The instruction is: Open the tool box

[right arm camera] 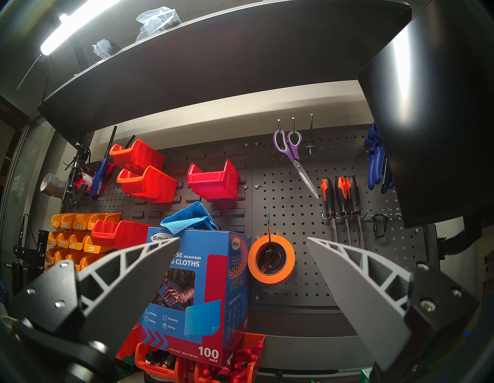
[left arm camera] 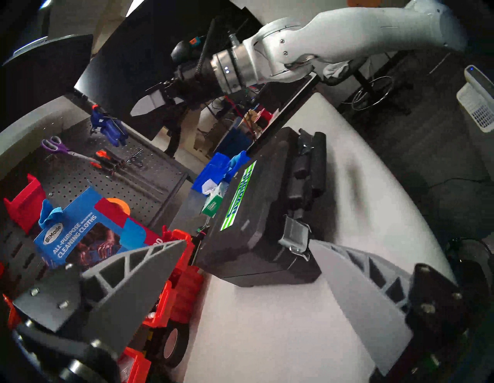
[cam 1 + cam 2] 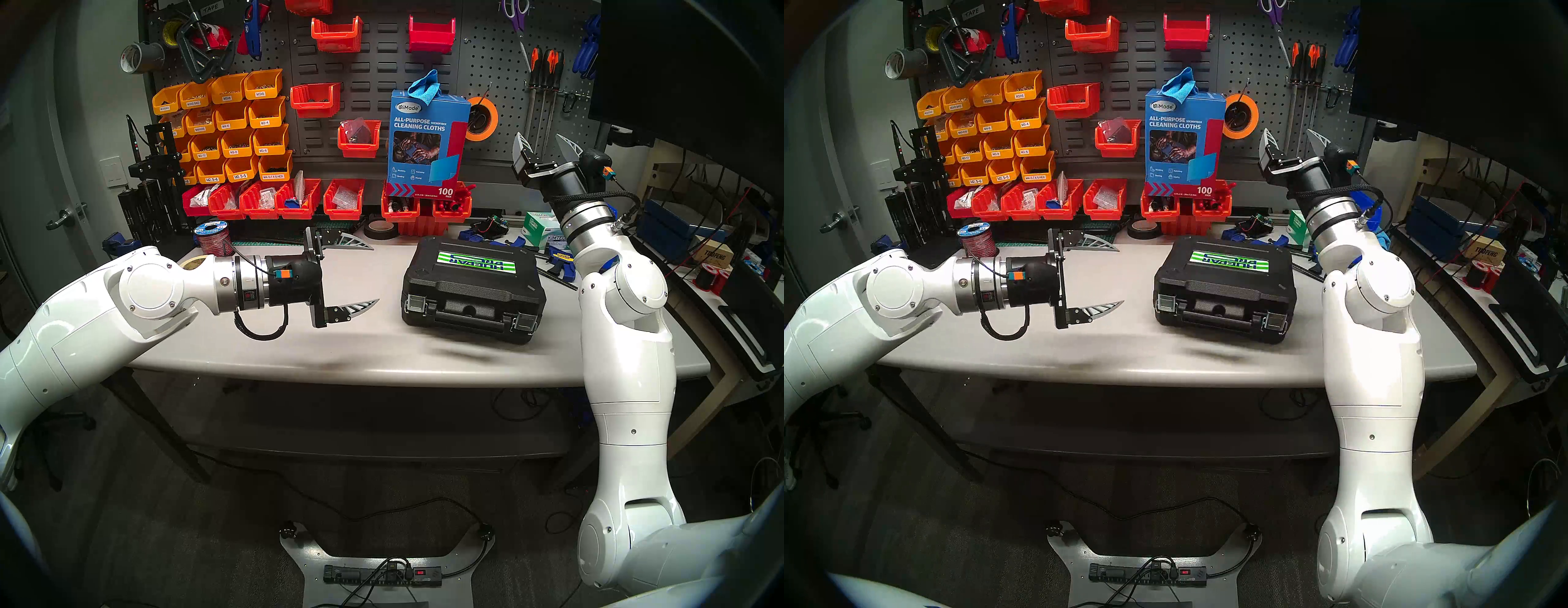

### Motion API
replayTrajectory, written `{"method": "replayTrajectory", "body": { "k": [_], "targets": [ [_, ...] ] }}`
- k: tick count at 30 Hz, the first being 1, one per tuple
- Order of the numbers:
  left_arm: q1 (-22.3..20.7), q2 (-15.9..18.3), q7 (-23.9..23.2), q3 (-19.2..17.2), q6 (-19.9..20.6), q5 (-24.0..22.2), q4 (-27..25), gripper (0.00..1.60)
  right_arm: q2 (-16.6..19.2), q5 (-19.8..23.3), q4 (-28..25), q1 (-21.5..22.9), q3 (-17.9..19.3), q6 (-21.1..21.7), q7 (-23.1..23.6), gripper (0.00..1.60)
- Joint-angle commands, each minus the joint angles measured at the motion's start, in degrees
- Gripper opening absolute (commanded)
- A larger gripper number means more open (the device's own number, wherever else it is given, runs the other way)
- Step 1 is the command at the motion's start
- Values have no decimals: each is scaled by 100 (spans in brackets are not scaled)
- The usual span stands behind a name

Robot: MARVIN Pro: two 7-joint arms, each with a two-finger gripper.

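Observation:
The black tool box (image 3: 471, 288) lies closed on the grey table, right of centre, with its striped label up and its handle and two silver latches facing me. It also shows in the head stereo right view (image 3: 1223, 288) and in the left wrist view (image 2: 256, 214). My left gripper (image 3: 375, 274) is open and empty, hovering over the table to the left of the box, fingers pointing at it; it also shows here (image 3: 1121, 276) and here (image 2: 246, 240). My right gripper (image 3: 541, 142) is open and empty, raised high behind the box's right end, pointing at the pegboard (image 1: 243, 238).
A blue cleaning-cloth box (image 3: 428, 140) stands on red bins (image 3: 399, 208) at the table's back. Orange bins (image 3: 229, 127) hang on the pegboard. A black tape roll (image 3: 379, 229), clamps and a tissue box (image 3: 547, 233) lie behind the tool box. A monitor (image 3: 695, 72) hangs at the right.

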Motion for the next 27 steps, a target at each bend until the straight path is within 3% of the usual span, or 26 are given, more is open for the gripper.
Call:
{"method": "replayTrajectory", "body": {
  "k": [1,2,5,11,23,27],
  "targets": [
    [-348,-9,-691,-141,-776,532,403,160,15,-1,-79,19,13,-24,5,160],
    [-382,-17,-761,-144,-732,653,405,160,16,0,-78,19,12,-24,4,160],
    [-487,-178,-1038,-175,-1106,950,547,160,20,2,-82,16,10,-26,1,160],
    [-721,-832,-1141,-195,-1796,1535,597,160,28,9,-84,13,5,-28,-7,160],
    [-1026,-1618,-1296,-52,-1660,2210,452,160,43,20,-92,6,-5,-33,-22,160],
    [-1060,-1688,-1394,5,-1445,2515,487,160,48,22,-98,1,-7,-33,-28,160]
  ]
}}
